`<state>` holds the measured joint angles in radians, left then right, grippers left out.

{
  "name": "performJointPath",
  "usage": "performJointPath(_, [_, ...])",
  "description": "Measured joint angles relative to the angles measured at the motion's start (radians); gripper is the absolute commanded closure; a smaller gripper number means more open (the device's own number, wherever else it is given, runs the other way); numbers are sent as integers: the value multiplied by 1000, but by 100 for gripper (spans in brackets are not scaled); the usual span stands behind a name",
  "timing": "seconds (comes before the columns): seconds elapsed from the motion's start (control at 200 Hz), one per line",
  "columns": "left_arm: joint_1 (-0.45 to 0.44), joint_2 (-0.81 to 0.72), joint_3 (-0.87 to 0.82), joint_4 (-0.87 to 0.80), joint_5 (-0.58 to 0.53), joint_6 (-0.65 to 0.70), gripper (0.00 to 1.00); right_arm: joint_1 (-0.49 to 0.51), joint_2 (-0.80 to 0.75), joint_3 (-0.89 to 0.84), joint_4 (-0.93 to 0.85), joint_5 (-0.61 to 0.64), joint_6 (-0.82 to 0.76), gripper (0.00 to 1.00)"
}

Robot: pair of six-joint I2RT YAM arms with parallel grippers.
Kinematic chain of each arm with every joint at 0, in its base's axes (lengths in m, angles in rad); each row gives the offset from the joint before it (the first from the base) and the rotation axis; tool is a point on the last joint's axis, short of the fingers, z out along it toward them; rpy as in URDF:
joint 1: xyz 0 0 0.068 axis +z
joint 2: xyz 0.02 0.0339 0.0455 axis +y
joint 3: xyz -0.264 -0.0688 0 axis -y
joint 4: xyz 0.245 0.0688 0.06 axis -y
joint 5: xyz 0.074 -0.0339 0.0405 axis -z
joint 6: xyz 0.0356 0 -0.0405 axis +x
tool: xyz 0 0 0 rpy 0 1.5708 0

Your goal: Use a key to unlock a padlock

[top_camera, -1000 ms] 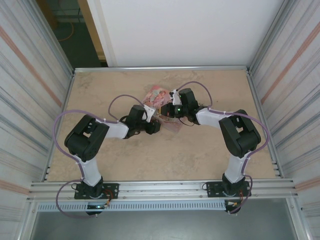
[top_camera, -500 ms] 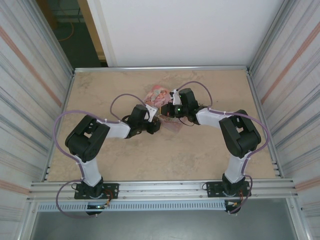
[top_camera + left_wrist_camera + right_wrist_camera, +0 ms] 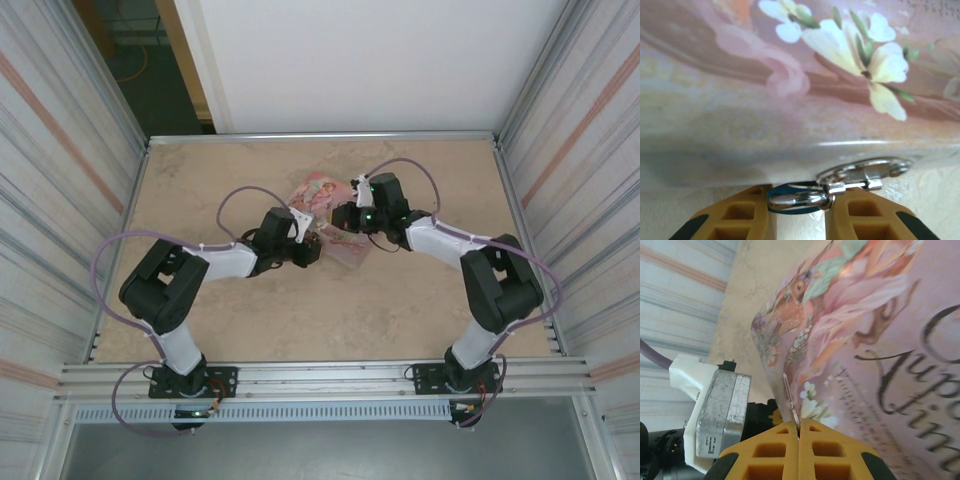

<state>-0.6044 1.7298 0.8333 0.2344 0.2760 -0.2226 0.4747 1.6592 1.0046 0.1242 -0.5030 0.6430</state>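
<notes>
tin (image 3: 322, 190) on counter (image 3: 200, 190), mid-back | my left claw (image 3: 799, 212) narrow, pinching padlock (image 3: 781, 188) at tin's near edge | my right claw (image 3: 798, 432) clamped on key (image 3: 789, 399), blade out | risk: padlock swings or thin key twists in my grip, causing 1 missed insertion

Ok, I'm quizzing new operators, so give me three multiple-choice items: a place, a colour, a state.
1. Where is the padlock? A on a shelf; B between the fingers of the left gripper, against the tin; C atop the tin.
2. Padlock body colour? A red; B green; C blue.
3. Right gripper? A shut on the key; B wide open; C gripping cloth.
Answers: B, yellow fingers flank it; C, blue shows behind the silvery shackle; A, its fingers meet on the key.
</notes>
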Motion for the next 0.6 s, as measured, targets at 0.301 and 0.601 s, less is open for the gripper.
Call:
performJointPath(0.301, [-1, -62, 14, -103, 71, -155, 88, -66, -221, -118, -109, 63, -72, 100])
performJointPath(0.601, [-26, -87, 82, -224, 109, -283, 90, -19, -438, -243, -174, 104, -167, 100])
